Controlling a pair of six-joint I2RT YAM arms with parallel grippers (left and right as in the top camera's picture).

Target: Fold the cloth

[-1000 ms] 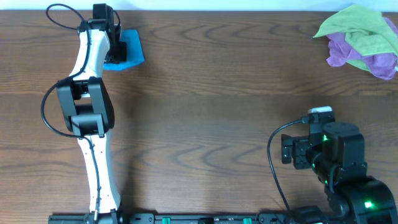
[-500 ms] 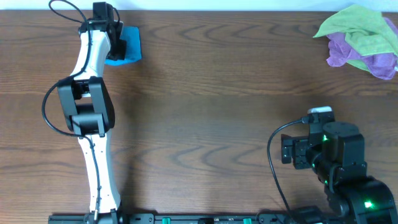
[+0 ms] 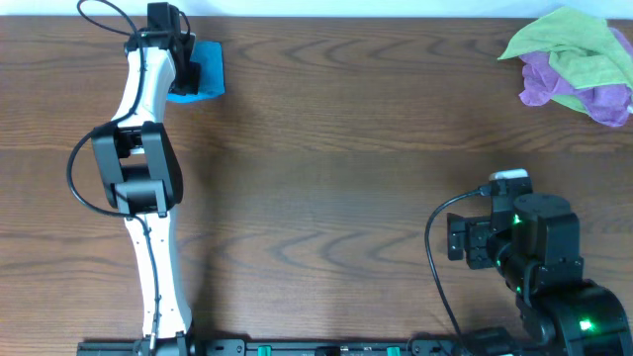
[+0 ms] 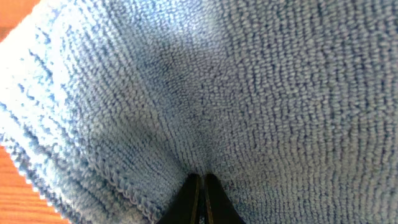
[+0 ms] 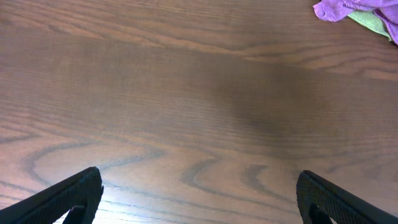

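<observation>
The sky-blue cloth (image 3: pixel 206 71) lies at the far left of the bench (image 3: pixel 346 178), bunched into 1 small block just right of the left arm (image 3: pixel 148 178), which reaches out to the far edge. In the wrist view the left fingers (image 4: pixel 200 198) are closed tip to tip & pinching the cloth, w/ the loops of the fabric puckering in toward them. The fabric fills nearly all of that view, and a sliver of bench shows at the left corners. Can't make out a tag.

The right arm (image 3: pixel 539 262) sits folded at the near right, well apart from the cloth. The right fingers (image 5: pixel 79 191) are spread wide w/ nothing btwn them, over bare wood.

At the far right corner are 2 other cloths in 1 heap, touching: a lime-green cloth (image 3: pixel 569 42) draped over a purple cloth (image 3: pixel 584 97).
</observation>
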